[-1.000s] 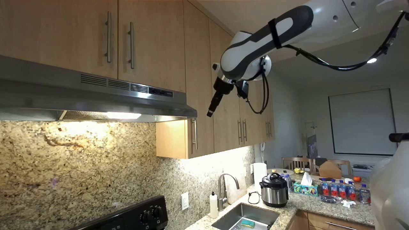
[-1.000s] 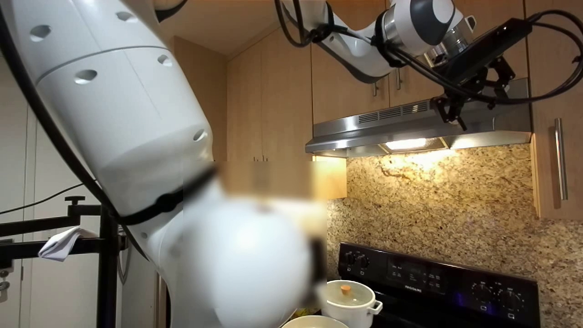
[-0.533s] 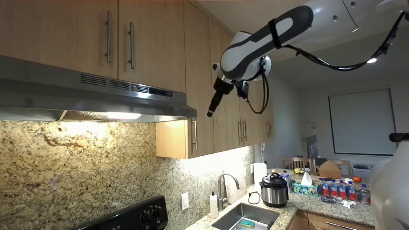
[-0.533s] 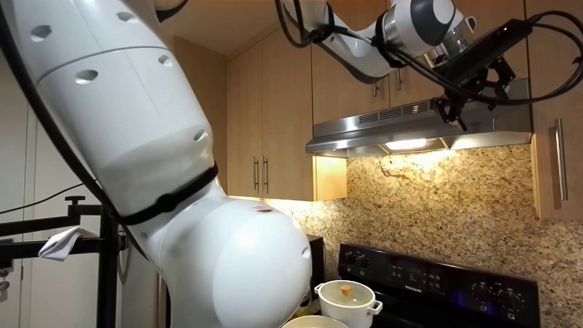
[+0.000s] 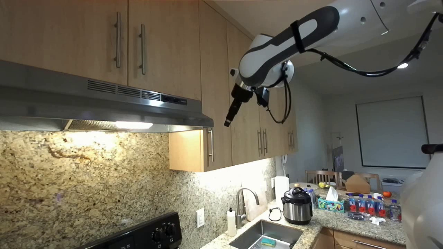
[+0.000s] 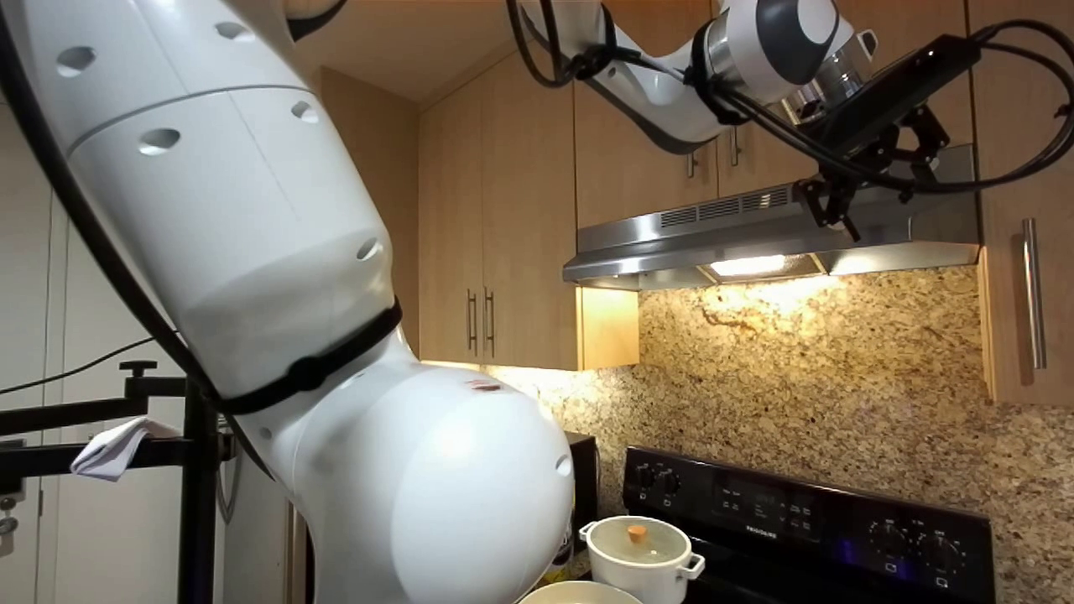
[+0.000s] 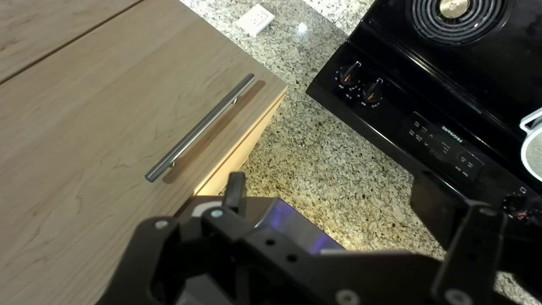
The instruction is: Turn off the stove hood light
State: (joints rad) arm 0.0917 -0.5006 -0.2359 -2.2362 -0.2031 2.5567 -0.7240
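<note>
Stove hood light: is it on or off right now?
On. In both exterior views the hood light glows bright white under the hood, and the speckled backsplash below it is brightly lit.

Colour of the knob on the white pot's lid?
Orange-brown. The lid knob shows best in an exterior view.

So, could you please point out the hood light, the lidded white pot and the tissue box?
Hood light [image 5: 134, 125], in an exterior view: its glowing panel.
Lidded white pot [image 6: 646, 578], in an exterior view: its outer wall.
Tissue box [image 5: 330, 205], in an exterior view: patterned side.
</note>
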